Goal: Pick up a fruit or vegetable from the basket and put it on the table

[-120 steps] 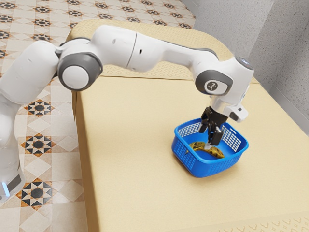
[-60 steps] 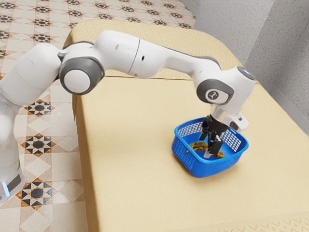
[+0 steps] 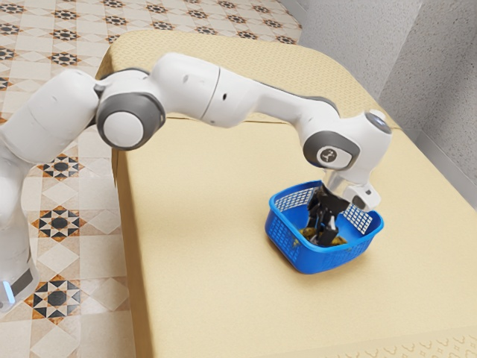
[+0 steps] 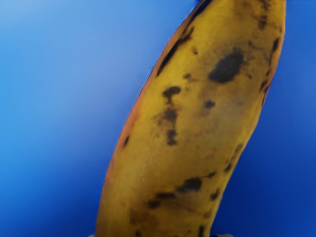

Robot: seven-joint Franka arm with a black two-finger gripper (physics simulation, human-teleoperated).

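banana: ripe yellow one with dark brown blotches (image 4: 187,123), lying in the basket. From where I'm standing the pincer hides a good chunk of it, with some yellow peeking out around the black parts.
basket: bright blue plastic with lattice sides (image 3: 320,261), a bit right of centre in the exterior view and below the middle. Sits upright on the counter.
pincer: black two-finger one (image 3: 321,240), reaching down inside the basket, right at the banana. Clenched on it or not? Honestly can't tell from here, so no guess from me.
arm: chunky white robot arm with dark grey joint rings (image 3: 186,86), coming in from the left edge of the exterior view, arching over and dipping toward the basket.
close-up: the wrist view has the banana nice and near, spots and all, with the basket's blue on both sides of it.
counter: long, pale yellow-tan surface (image 3: 194,224), with a textured pattern on the far part and another patterned bit at the lower right of the frame.
floor: cream tiles with dark and orange star shapes (image 3: 56,298), down the left side.
wall: speckled grey (image 3: 410,67), upper right of the frame.
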